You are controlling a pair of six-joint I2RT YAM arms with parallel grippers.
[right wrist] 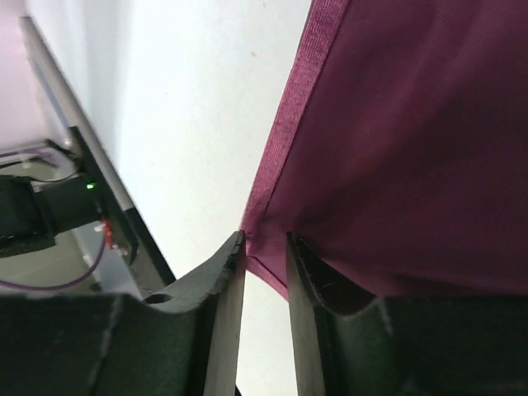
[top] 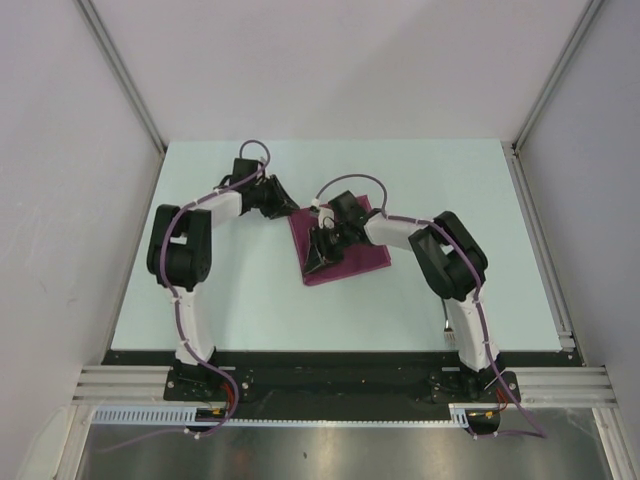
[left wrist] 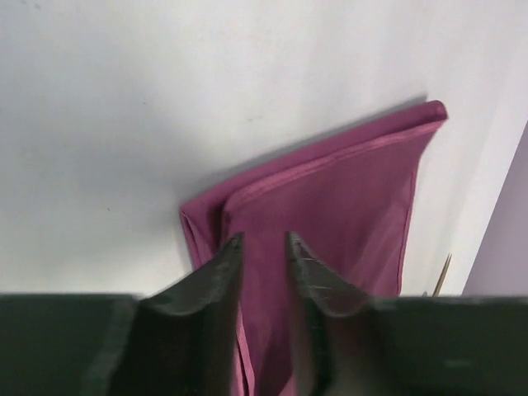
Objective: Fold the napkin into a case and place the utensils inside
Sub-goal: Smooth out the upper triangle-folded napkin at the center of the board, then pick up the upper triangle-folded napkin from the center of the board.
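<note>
Left wrist view: the left gripper point(left wrist: 264, 241) has its jaws a little apart, with the tips over the near folded edge of the napkin point(left wrist: 330, 198). The napkin lies folded in layers ahead of the fingers on the table point(left wrist: 124, 124). Beyond its far right edge, a sliver of a golden-yellow utensil point(left wrist: 443, 275) shows. From the right wrist, the right gripper point(right wrist: 266, 241) stands slightly parted too. The napkin's hemmed corner lies between its tips, and cloth fills the space ahead and to the right.
</note>
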